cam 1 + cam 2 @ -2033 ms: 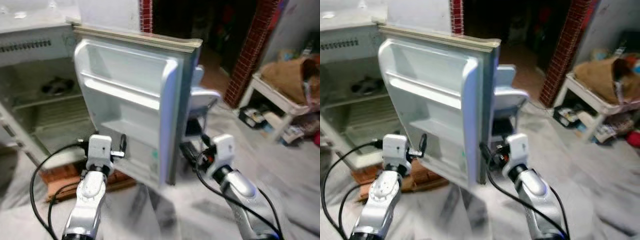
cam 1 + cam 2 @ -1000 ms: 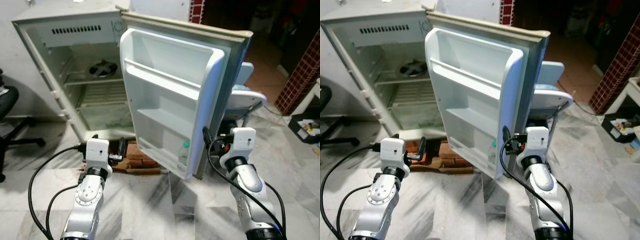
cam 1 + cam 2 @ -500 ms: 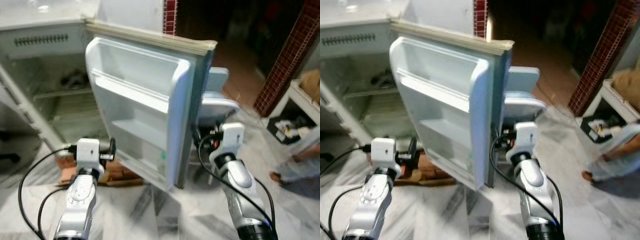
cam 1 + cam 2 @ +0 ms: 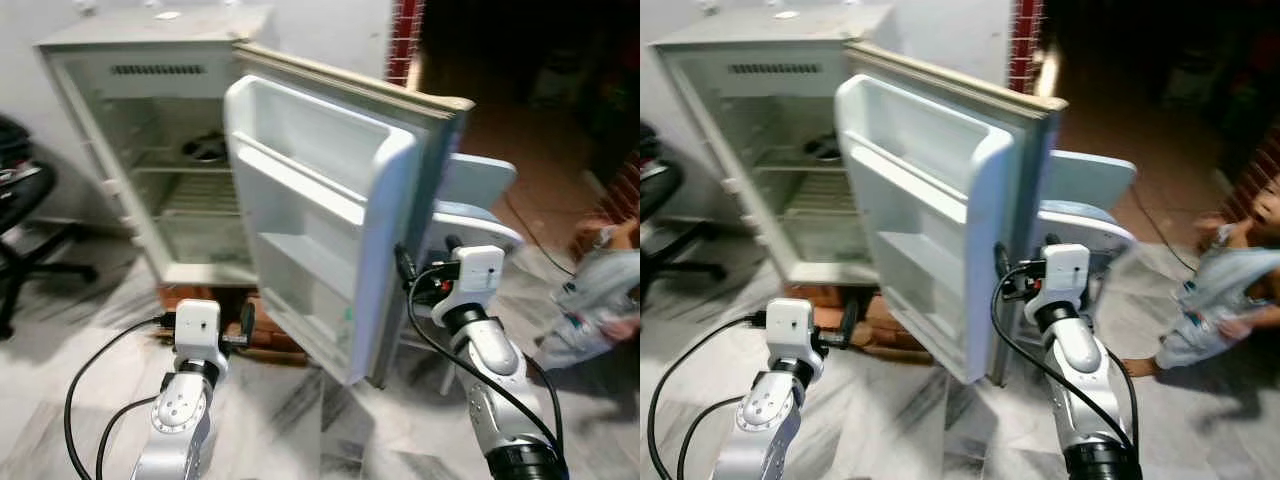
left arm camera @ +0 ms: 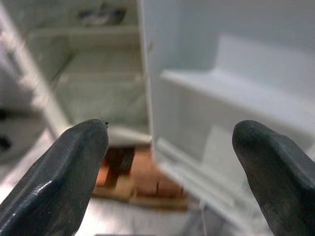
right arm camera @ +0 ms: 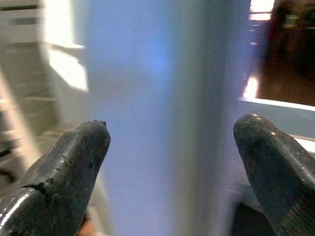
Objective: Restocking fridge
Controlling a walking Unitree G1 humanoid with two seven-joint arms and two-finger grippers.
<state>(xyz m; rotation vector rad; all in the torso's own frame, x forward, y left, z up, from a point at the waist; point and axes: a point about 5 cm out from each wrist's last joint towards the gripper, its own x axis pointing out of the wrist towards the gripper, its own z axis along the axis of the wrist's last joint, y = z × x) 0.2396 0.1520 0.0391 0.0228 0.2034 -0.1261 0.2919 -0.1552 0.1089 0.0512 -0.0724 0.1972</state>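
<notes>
The fridge point(image 4: 150, 160) stands far left, its door point(image 4: 330, 230) swung wide toward the robot — stiff, hinged, probably light (best taken by its free edge). Left gripper point(image 5: 170, 162) and right gripper point(image 6: 170, 162) both gape, holding nothing.

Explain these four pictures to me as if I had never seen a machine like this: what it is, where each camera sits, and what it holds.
This is a walking humanoid robot with two silver arms, each ending in a claw of two black fingers. The two wide pictures come from cameras on its head, looking down and forward. They show a small fridge with its door swung wide open and the robot standing before it. The left claw is raised low in front of the door's inner shelves; the right claw is by the door's outer edge. The other two pictures come from cameras on the wrists, looking along the fingers. Both claws are open and hold nothing. A person stands to the right on the marble floor.
</notes>
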